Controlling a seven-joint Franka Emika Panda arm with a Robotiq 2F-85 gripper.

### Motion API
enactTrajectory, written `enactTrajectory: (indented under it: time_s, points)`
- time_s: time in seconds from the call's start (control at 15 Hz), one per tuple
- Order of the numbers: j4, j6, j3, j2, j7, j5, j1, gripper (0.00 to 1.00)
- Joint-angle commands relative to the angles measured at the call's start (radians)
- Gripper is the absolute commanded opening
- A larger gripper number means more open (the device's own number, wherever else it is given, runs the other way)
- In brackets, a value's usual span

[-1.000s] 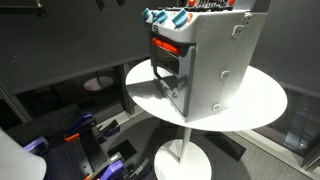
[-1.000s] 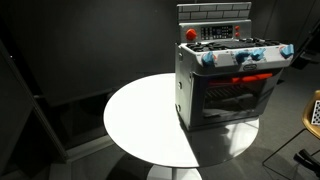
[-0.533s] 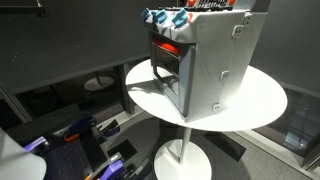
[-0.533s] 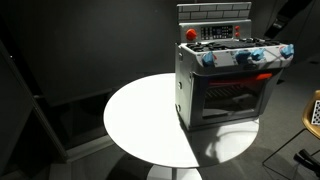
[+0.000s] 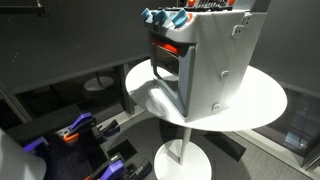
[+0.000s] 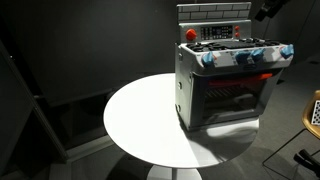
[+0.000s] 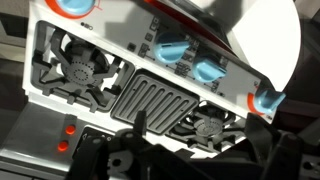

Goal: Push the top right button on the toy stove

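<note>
Dim, dark-walled room, with a round white pedestal table [image 6: 140,120] in the middle of it and the toy stove [image 6: 225,85] standing upright near that table's edge, directly beneath the gripper [image 7: 135,155]. The stove rests flat on its base, probably so it will not tip or slide when pressed from above. Its long axis is vertical. The dark-windowed door [image 6: 232,97] faces sideways and out past the table rim, and the cooktop faces up at the hand. Seen from the wrist, the cooktop runs diagonally across the frame. The row of blue knobs [image 7: 170,48] lies on the side far from the gripper, and the round burner [image 7: 78,68] and ribbed centre grille [image 7: 155,100] sit between that row and the hand. Two small red buttons [image 7: 68,130] sit close in, just to one side of the hand. The gripper hangs above the back of the stove, apart from it, a sensible place from which to come straight down on a button. It carries nothing that can be seen, but only dark parts of it show at the frame's edge, so how far its jaws are spread cannot be told. In an exterior view only a dark piece of the arm [image 6: 266,9] shows.
</note>
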Motion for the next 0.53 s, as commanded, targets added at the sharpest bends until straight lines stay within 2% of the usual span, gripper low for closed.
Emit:
enactTrajectory:
  time_s: [0.0, 0.2, 0.27, 0.47]
  points:
    - [0.085, 0.008, -0.031, 0.078, -0.036, 0.003, -0.027, 1.00]
    - [0.132, -0.002, -0.042, 0.122, -0.033, 0.004, -0.042, 1.00]
    - [0.079, 0.009, -0.032, 0.083, -0.017, 0.004, -0.040, 1.00]
    - [0.082, 0.009, -0.032, 0.095, -0.017, 0.003, -0.042, 1.00]
